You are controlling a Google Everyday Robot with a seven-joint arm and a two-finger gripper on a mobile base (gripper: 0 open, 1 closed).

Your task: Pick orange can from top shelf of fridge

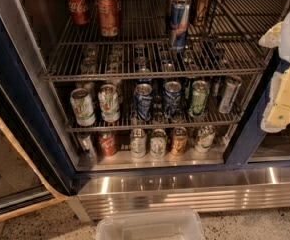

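The orange can (202, 4), coppery with a silver lid, stands upright at the back middle of the top shelf (150, 75) of the fridge (30, 99). A taller blue-and-silver slim can (179, 23) stands just left and in front of it. Three red Coca-Cola cans (107, 13) stand at the shelf's back left. My gripper (275, 76) is at the right edge of the view, outside the fridge, to the right of and lower than the orange can. Its pale yellow fingers (281, 115) are apart and hold nothing.
The two lower racks hold several mixed cans (144, 101). The glass door (10, 174) hangs open at the left. A shiny steel base (185, 189) runs below, and a clear plastic bin (150, 226) sits on the floor in front. A blue post (245, 139) divides the fridge at the right.
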